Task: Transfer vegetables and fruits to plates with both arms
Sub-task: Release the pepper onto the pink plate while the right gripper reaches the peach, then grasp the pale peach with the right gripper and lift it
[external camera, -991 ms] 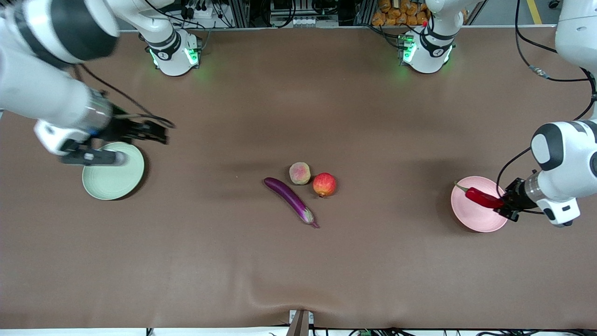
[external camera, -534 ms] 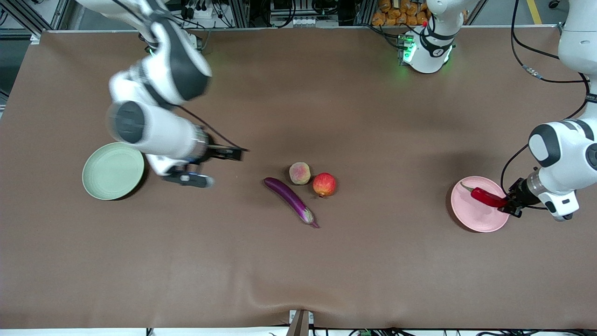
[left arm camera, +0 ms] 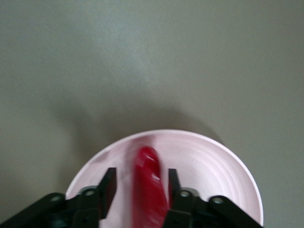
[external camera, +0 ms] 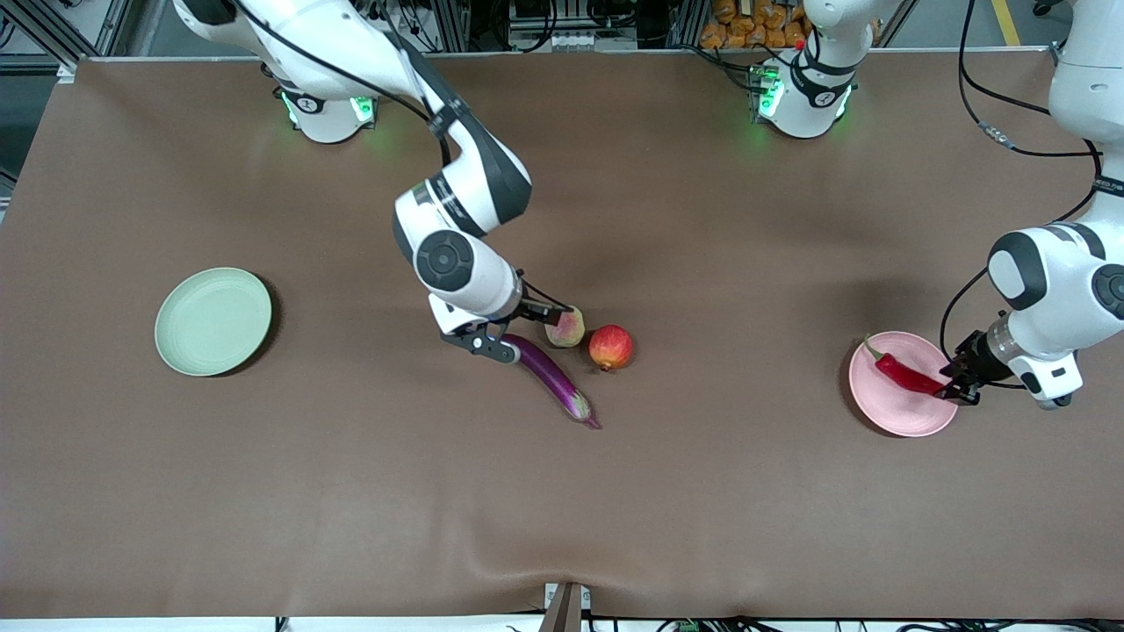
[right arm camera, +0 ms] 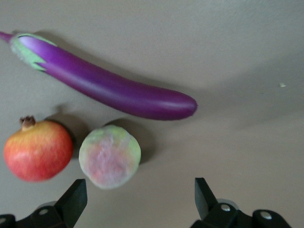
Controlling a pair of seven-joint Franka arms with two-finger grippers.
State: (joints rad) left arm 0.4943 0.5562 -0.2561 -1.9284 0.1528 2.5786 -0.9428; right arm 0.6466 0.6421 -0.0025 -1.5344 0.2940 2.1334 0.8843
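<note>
Front view: the right gripper (external camera: 534, 321) hangs over the peach (external camera: 568, 327) and the blunt end of the eggplant (external camera: 551, 376) at mid-desk, jaws spread wide, empty. The pomegranate (external camera: 611, 347) sits just beside the peach. At the pink plate (external camera: 899, 405), the left gripper (external camera: 955, 384) has its jaws parted around the blurred chili pepper (external camera: 903, 374), seemingly no longer pinching it. The green plate (external camera: 213, 320) lies toward the right arm's end.
</note>
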